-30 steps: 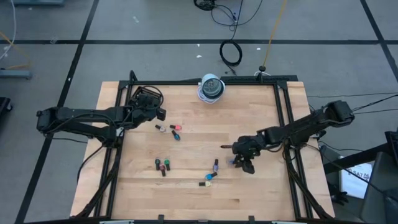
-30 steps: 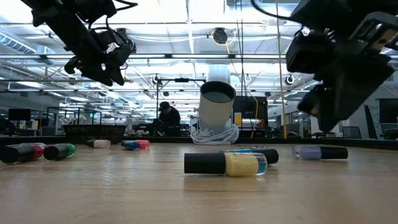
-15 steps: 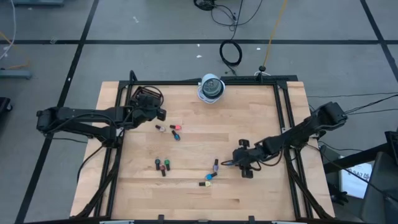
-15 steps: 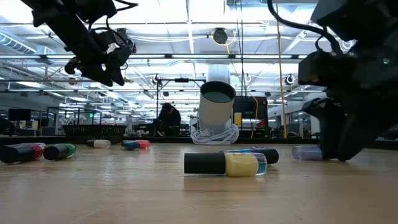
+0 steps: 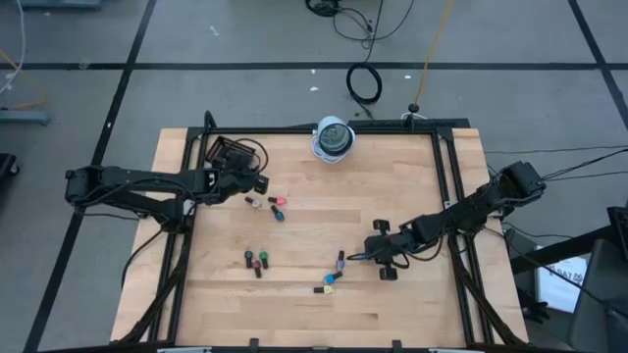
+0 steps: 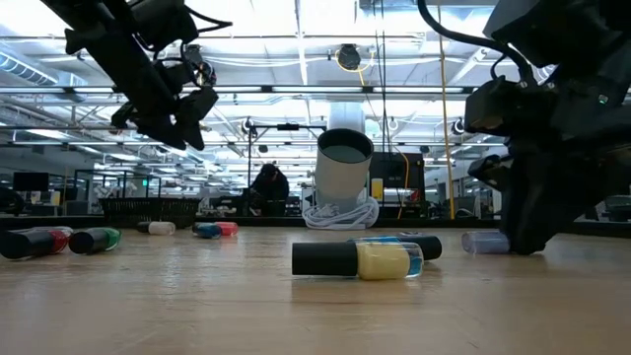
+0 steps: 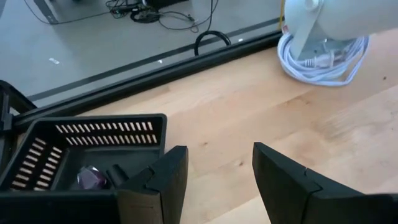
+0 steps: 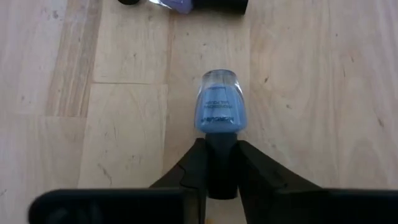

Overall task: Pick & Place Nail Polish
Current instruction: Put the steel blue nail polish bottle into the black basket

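Pale wooden tabletop (image 5: pixel 294 294) inside a black frame, on a grey floor strung with cables; white cylindrical object (image 5: pixel 333 137) on a coil of white cord at the far edge.

Down at table level on the right side: right gripper (image 5: pixel 367 256), fingers pressed onto the dark cap of a blue nail polish bottle (image 8: pixel 218 111). Bottle flat on the wood, long axis in line with the fingers, blue body pointing straight ahead of the gripper, cap toward the wrist. Just beyond its far end, a purple bottle (image 8: pixel 176 5) lying crosswise. A straight lift looks like all that remains for this pick.

Up above the far-left part of the table, close to the black basket (image 7: pixel 37 155): left gripper (image 7: pixel 217 180), fingers spread apart with nothing between them. In the basket, one purple bottle (image 7: pixel 92 178), partly hidden by the near wall; any further contents impossible to make out.

Loose on the wood: three near the basket (image 5: pixel 277 201), red and green ones (image 5: pixel 255 260) toward the middle, a yellow bottle (image 6: pixel 360 259) toward the near edge. Left arm clearly nearer the basket and its neighbouring three bottles; right arm nearer the central and near-edge bottles.
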`<action>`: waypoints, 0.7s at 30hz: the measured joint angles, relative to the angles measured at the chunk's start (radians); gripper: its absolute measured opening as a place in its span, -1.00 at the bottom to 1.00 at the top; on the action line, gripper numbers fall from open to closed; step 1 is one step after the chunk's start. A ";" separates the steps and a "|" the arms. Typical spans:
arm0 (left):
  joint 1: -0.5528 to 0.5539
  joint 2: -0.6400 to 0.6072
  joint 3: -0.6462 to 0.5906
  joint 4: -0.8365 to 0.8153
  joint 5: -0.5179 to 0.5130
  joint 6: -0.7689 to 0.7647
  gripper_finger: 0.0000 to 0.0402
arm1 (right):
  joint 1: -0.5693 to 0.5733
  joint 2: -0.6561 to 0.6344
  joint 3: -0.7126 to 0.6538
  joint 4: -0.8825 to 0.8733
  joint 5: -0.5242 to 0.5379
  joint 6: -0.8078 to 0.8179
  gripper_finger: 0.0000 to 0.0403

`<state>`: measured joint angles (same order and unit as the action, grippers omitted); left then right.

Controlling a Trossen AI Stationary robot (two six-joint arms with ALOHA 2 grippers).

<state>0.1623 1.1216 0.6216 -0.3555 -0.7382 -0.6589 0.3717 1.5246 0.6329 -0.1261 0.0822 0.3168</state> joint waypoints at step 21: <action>-0.043 0.127 0.001 0.720 0.673 0.004 -0.11 | -0.249 -0.116 -0.004 0.641 0.388 -0.774 -0.77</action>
<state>0.1191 1.2481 0.6228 0.3647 -0.0654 -0.6551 0.1226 1.4082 0.6285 0.5147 0.4699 -0.4571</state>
